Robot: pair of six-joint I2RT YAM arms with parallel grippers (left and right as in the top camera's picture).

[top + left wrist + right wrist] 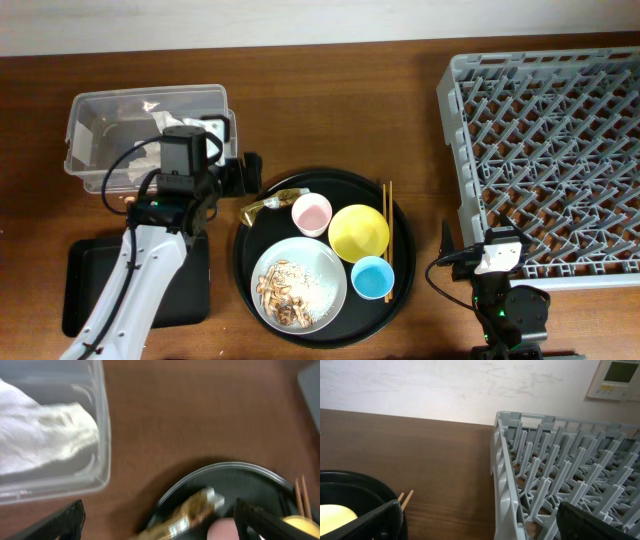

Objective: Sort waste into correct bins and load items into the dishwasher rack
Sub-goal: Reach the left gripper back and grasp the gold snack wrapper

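The crumpled white napkin lies inside the clear tub. The brown-and-gold wrapper lies at the round tray's upper left edge. My left gripper is open and empty between the tub and the wrapper. The pink cup, yellow bowl, blue cup, chopsticks and grey plate with food scraps sit on the round tray. The shallow black tray is at the lower left. My right gripper is open and empty beside the rack.
The large round black tray holds the dishes at the centre. The left arm crosses above the black tray's right part. The rack's near left corner stands between my right fingers. Bare wooden table lies between the round tray and the rack.
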